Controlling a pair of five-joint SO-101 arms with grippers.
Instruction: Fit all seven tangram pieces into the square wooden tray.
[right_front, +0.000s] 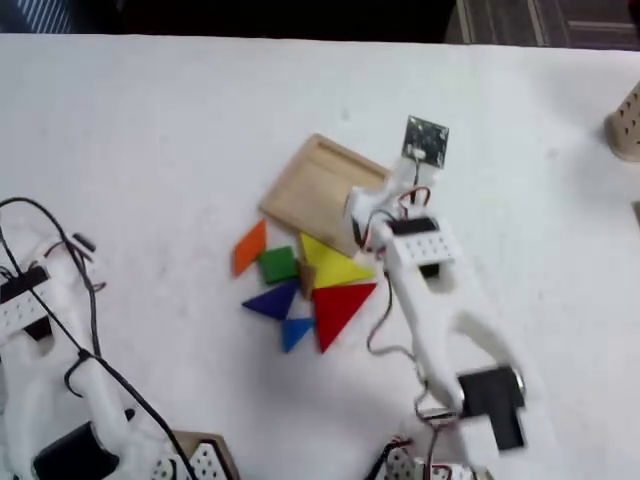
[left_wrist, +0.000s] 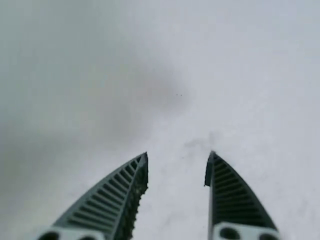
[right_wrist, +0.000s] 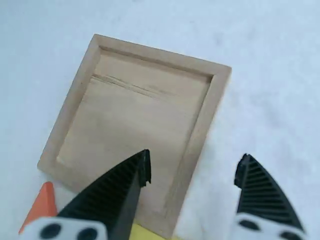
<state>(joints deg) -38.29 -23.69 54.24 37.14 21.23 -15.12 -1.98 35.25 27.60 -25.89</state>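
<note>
The square wooden tray (right_wrist: 135, 120), empty and askew near the middle of the white table (right_front: 150, 150), looks easy to shove. The right gripper (right_wrist: 195, 160) hangs over its rim, jaws spread wide and holding nothing, and a descent here would likely catch the raised edge. Its pale floor is bare.

Just beside it the pieces crowd together: orange parallelogram (right_front: 250, 246), green square (right_front: 278, 264), yellow triangle (right_front: 333, 265), red triangle (right_front: 338, 308), purple triangle (right_front: 273, 301), blue triangle (right_front: 295, 331). Gripping one may drag its neighbours.

The left gripper (left_wrist: 177, 160), moderately parted and empty, sits over bare table.

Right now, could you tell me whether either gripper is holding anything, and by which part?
Nothing is held. The left gripper is open over the table; the right gripper is open over an edge of the wooden tray.
</note>
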